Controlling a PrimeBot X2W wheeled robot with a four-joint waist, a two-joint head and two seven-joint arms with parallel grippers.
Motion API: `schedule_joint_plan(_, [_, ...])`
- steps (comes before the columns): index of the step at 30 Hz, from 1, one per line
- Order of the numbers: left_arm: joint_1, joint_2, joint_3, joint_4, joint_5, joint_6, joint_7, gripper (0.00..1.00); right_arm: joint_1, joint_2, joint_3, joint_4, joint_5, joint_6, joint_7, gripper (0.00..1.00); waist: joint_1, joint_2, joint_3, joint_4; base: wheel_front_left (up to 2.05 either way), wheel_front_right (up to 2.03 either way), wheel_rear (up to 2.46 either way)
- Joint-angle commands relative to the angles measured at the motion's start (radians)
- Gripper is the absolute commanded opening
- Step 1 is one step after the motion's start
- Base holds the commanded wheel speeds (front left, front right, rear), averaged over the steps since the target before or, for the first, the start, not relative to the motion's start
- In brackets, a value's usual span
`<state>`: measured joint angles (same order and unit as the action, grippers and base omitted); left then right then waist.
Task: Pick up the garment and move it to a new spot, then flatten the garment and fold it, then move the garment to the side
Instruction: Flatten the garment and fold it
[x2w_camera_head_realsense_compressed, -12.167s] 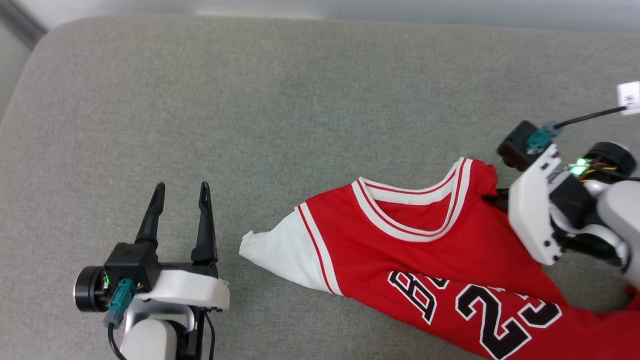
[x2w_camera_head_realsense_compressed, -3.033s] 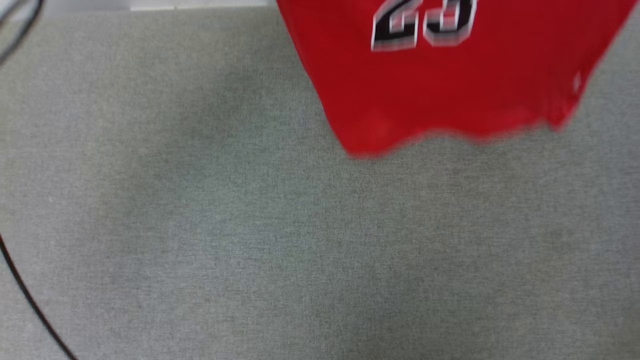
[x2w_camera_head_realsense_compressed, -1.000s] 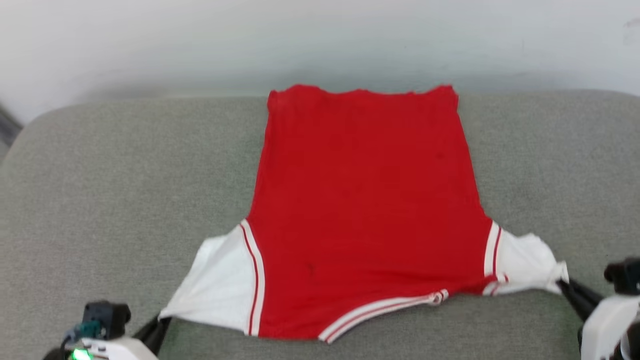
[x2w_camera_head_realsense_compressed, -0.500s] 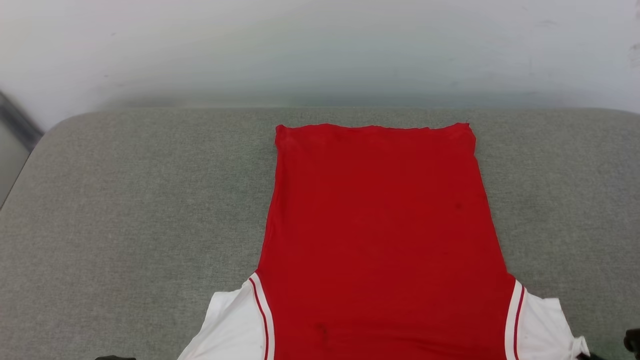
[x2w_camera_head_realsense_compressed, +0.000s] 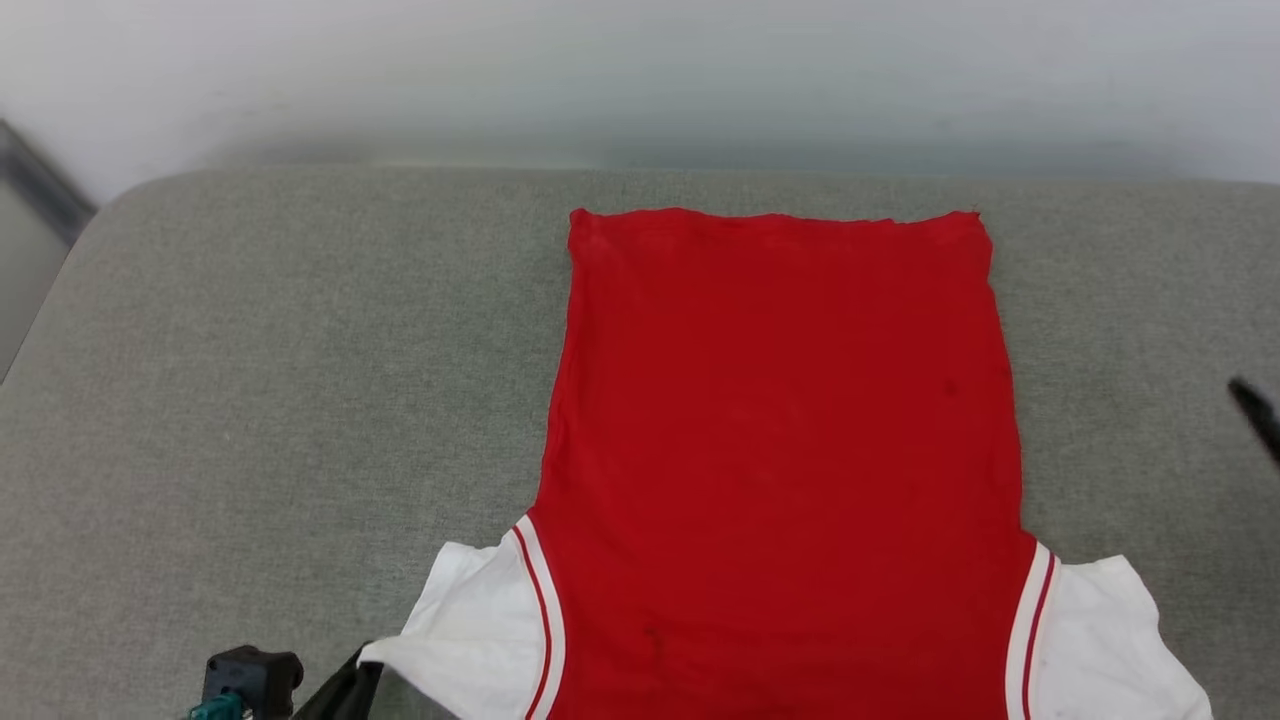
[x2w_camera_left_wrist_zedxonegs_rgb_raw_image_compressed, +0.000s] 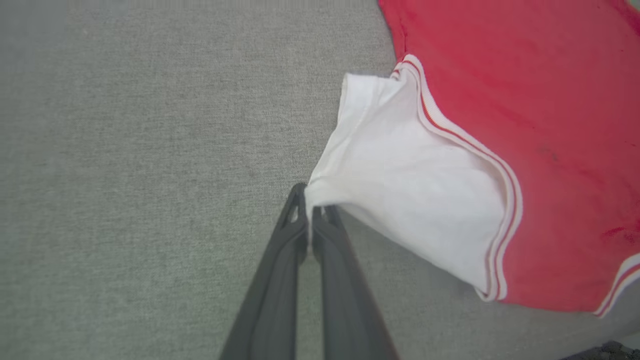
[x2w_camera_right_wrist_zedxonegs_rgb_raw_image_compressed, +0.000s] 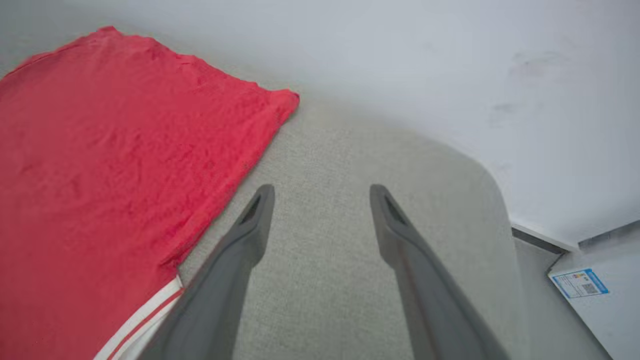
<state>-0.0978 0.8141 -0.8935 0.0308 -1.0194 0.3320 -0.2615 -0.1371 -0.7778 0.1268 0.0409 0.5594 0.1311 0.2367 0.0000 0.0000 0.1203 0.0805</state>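
Red jersey (x2w_camera_head_realsense_compressed: 780, 450) lies flat on the grey cushion (x2w_camera_head_realsense_compressed: 300, 350) by a white wall (x2w_camera_head_realsense_compressed: 640, 70). My left gripper (x2w_camera_left_wrist_zedxonegs_rgb_raw_image_compressed: 311, 200) clamps its white sleeve (x2w_camera_left_wrist_zedxonegs_rgb_raw_image_compressed: 400, 185). My right gripper (x2w_camera_right_wrist_zedxonegs_rgb_raw_image_compressed: 322, 192), pinching the other sleeve a second ago, now has its fingers apart.

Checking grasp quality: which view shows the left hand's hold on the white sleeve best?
Left wrist view: the left hand is shut on the garment at its white sleeve tip, mid-frame. Head view catches that pinch at its bottom edge, partly cropped. Right wrist view shows the garment's red body.
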Motion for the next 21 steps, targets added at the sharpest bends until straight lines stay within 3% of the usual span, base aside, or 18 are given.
schedule_joint_plan(1, [-0.028,-0.001,0.014,-0.014,0.022,0.002,-0.005,0.00,-0.085,-0.024,-0.019,-0.031,-0.003,-0.001,0.043,1.00,0.0000,0.0000,0.048,0.030,0.00,0.00,0.00])
schedule_joint_plan(5, [-0.054,-0.020,0.051,-0.039,0.055,0.004,-0.005,0.00,-0.285,-0.054,0.016,-0.049,0.070,-0.001,0.243,1.00,0.0000,0.0000,0.125,0.067,0.00,0.00,0.00])
schedule_joint_plan(8, [-0.081,-0.041,0.072,-0.050,0.092,-0.006,-0.005,0.00,-0.451,-0.090,0.083,-0.019,0.113,-0.001,0.446,1.00,0.0000,0.0000,0.190,0.102,0.00,0.00,0.00])
schedule_joint_plan(9, [-0.081,-0.041,0.072,-0.050,0.092,-0.006,-0.005,0.00,-0.451,-0.090,0.083,-0.019,0.113,-0.001,0.446,1.00,0.0000,0.0000,0.190,0.102,0.00,0.00,0.00])
schedule_joint_plan(11, [-0.097,-0.060,0.083,-0.052,0.115,-0.016,-0.005,0.00,-0.552,-0.095,0.127,0.019,0.127,-0.001,0.578,1.00,0.0000,0.0000,0.231,0.127,0.00,0.00,0.00])
schedule_joint_plan(16, [-0.150,-0.110,0.103,-0.056,0.178,-0.043,-0.005,0.00,-0.775,-0.052,0.157,0.125,0.124,-0.001,0.819,1.00,0.0000,0.0000,0.336,0.188,0.00,0.00,0.00])
schedule_joint_plan(21, [-0.185,-0.164,0.132,-0.064,0.231,-0.065,-0.005,0.00,-0.912,0.001,0.152,0.223,0.054,-0.001,0.943,1.00,0.0000,0.0000,0.418,0.238,0.00,0.00,0.00])
